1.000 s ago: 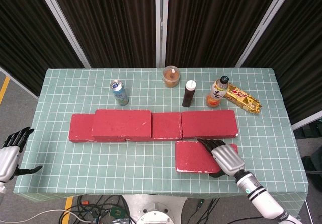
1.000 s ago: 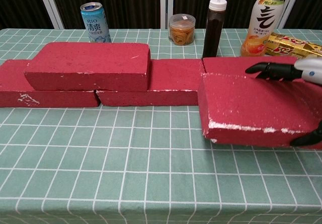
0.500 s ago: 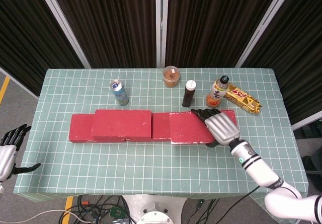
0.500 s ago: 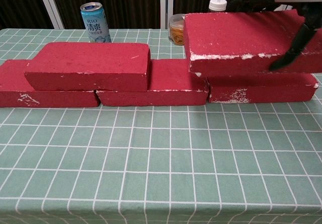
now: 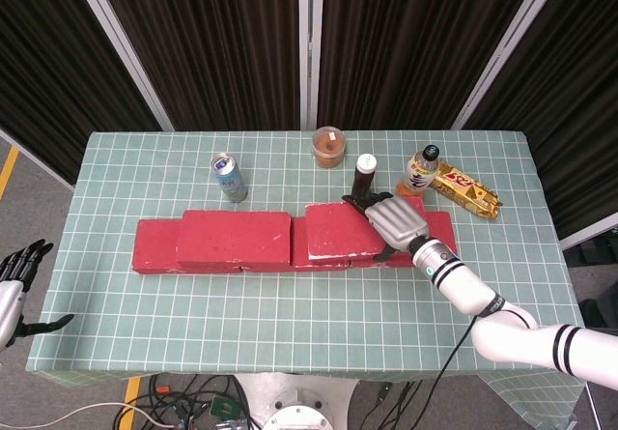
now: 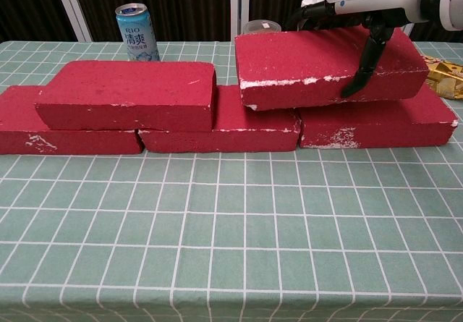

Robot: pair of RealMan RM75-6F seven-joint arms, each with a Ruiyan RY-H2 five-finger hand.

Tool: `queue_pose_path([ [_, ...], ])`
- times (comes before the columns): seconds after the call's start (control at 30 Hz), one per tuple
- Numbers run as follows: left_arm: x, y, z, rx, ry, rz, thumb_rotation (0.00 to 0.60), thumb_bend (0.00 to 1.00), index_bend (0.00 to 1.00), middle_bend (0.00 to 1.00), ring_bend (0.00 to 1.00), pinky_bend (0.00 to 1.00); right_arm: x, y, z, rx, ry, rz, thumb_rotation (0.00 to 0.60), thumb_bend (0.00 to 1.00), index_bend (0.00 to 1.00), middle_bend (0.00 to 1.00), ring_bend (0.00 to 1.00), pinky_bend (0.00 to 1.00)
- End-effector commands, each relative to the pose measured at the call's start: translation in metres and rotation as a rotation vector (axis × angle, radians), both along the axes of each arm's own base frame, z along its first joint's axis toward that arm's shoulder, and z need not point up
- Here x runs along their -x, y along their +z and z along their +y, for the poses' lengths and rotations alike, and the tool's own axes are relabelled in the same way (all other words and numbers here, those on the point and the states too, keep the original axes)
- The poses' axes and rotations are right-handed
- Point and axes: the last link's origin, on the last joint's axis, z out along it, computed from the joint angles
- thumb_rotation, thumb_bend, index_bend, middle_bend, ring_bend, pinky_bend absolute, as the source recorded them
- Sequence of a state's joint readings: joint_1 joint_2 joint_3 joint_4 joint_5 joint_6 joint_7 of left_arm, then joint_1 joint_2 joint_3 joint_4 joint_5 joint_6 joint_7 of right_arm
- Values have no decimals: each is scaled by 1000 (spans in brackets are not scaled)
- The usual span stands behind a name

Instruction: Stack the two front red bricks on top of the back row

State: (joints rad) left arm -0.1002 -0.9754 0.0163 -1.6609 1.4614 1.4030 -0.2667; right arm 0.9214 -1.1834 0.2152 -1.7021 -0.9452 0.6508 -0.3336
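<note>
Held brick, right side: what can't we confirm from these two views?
- Whether the held brick rests on the back row or hovers: head view looks from above; in chest view it appears tilted.
- Right hand fingertips behind the brick: hidden by it in chest view.
- Jar: mostly hidden by the brick in chest view.
- Left hand: cut by head view's edge.
</note>
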Motion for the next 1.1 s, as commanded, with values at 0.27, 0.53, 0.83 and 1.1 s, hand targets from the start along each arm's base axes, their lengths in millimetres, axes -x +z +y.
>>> queue_pose_path([
  [0.27,3,-3,-3,5,5,-17,600,0,31,0,0,0,-3,-16,-2,-26,-20,-24,600,0,0,224,160,233],
  [0.53,1,-2,-3,9,-4,-21,600,0,31,0,0,0,-6,-25,-4,-45,-19,-13,600,0,0,222,160,232],
  [0.83,2,-3,-2,15,1,-28,600,0,31,0,0,0,-7,-31,-6,-49,-29,-19,600,0,0,223,160,231],
  [1.1,4,-4,-3,23,6,-29,600,0,31,0,0,0,-9,-34,-8,-55,-34,-22,600,0,0,223,160,230],
])
